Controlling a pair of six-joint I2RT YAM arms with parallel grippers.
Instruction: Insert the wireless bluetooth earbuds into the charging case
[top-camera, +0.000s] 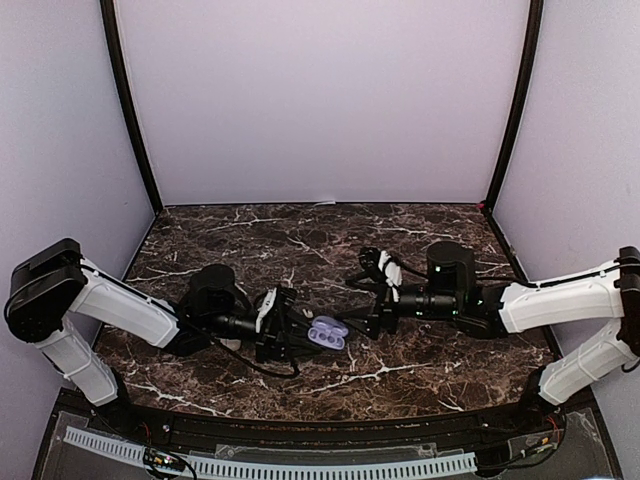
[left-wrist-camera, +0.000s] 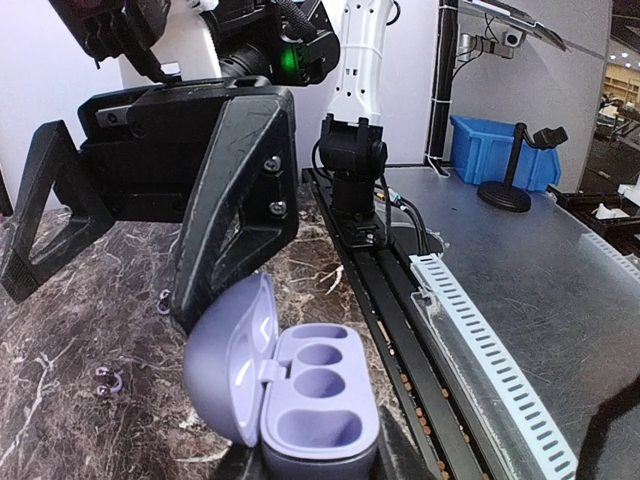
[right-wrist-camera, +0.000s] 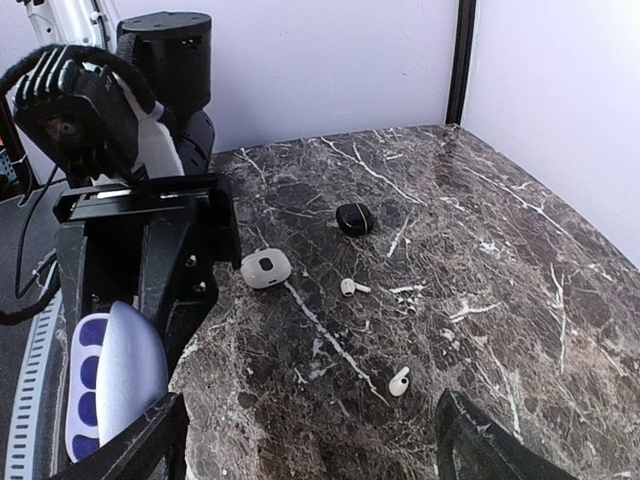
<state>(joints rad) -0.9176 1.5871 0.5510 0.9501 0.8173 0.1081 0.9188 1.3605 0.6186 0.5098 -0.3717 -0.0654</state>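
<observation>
While pinching the open lilac charging case by its base in the left gripper, holds it near the front edge of the table, with all wells empty. Spreads the right gripper wide just beside it, gripping nothing. Leaves two white earbuds loose on dark brown marble veined in white, well apart from that case, near a white closed case and a black case. Boxed in by pale lilac panels and black corner posts; beyond, a grey bench with a blue bin.
</observation>
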